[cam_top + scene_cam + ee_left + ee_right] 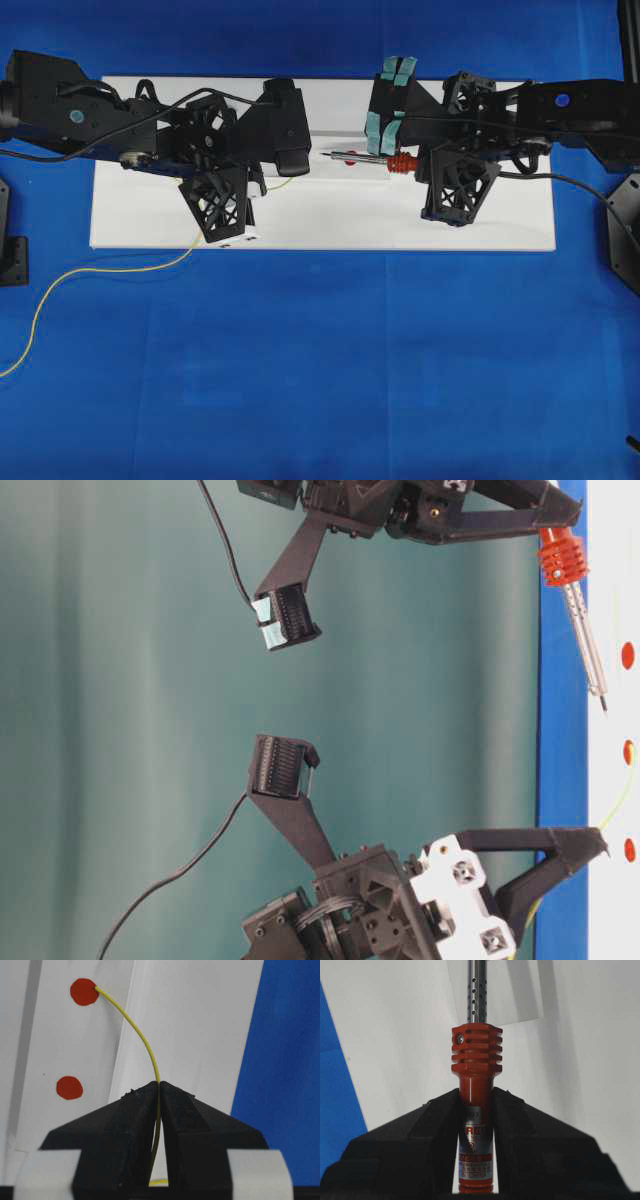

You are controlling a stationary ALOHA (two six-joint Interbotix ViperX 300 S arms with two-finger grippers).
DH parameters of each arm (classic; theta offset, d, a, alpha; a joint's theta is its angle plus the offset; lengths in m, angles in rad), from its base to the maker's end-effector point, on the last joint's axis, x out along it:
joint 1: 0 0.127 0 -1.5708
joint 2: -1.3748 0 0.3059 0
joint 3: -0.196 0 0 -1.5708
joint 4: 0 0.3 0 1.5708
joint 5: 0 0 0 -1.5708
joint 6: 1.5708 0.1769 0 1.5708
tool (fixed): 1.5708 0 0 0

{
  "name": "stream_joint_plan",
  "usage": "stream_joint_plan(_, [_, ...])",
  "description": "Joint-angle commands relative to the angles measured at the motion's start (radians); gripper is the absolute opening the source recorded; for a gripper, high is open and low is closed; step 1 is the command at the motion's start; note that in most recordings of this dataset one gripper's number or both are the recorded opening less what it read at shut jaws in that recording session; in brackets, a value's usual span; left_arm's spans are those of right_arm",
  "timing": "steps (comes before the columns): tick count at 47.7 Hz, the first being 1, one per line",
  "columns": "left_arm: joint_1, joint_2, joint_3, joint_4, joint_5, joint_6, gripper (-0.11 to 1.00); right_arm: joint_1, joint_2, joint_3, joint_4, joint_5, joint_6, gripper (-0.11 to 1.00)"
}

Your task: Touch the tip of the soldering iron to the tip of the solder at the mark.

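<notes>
We see a blue cloth (320,380) covering the table, and on it a white board (330,225) that spans most of the work area. Both arms reach in over this board, the left arm (90,120) from the left edge of the overhead view and the right arm (570,110) from the right.

The left gripper (159,1091) is clamped tight on the solder (142,1040), the thin yellow wire passing straight between its two black fingers (125,1120). Ahead of the fingers the wire bows upward and to the left, and its tip lies on the upper of two red dots (84,991) painted on the board; the lower red dot (69,1087) sits apart from it. Behind the gripper the wire trails off the board and curls across the cloth toward the left edge of the overhead view.

The right gripper (476,1097) is closed around the soldering iron (476,1055), gripping the red handle just below the ribbed orange-red collar. The perforated silver shaft runs forward over the board. From table level, the iron's dark point hangs near one red mark, well apart from the solder's tip; whether the point touches the board we cannot tell, since that view is side-on and small.
</notes>
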State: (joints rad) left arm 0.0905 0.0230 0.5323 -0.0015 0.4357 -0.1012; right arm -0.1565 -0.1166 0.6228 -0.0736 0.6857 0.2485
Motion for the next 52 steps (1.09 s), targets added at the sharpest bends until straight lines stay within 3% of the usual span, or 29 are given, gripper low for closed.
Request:
stream_joint_plan(1, [0.006,-0.02,-0.008,0.002,-0.003,0.002,0.02,0.0,-0.026,-0.009,-0.003,-0.009,0.0,0.06])
stream_joint_plan(52, [0.015,-0.017,-0.02,0.002,0.008,0.009,0.02,0.003,-0.025,-0.003,-0.002,-0.02,0.002,0.06])
